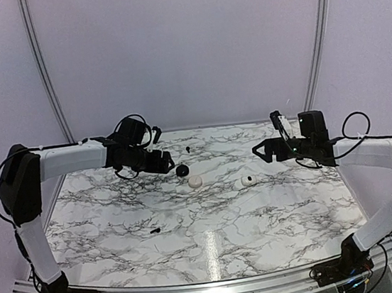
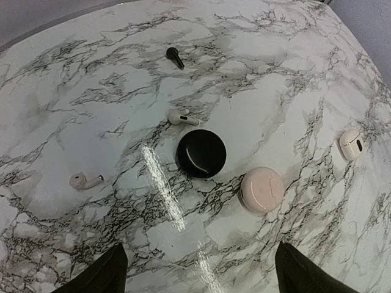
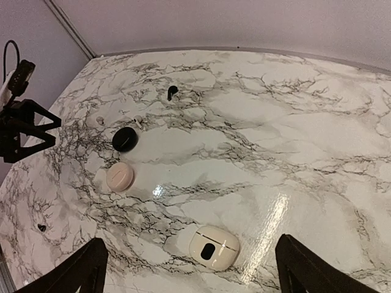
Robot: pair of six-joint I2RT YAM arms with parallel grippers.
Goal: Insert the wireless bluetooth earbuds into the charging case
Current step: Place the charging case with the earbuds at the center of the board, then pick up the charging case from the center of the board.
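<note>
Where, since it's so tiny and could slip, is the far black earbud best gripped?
Probably take the earbud across its rounded head, coming straight down: it lies flat on the table, the head is thicker than the thin stem, and bare marble on both sides leaves room.

Charging case [image 3: 120,176]: set closed on the desk [image 3: 275,152], just beside the black puck [image 3: 124,139].
Black earbud [image 3: 171,92]: seen apart, farther back.

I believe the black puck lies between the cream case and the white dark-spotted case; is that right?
Not quite: the cream case lies between the black puck and the white dark-spotted case, as the top external view shows.
</note>
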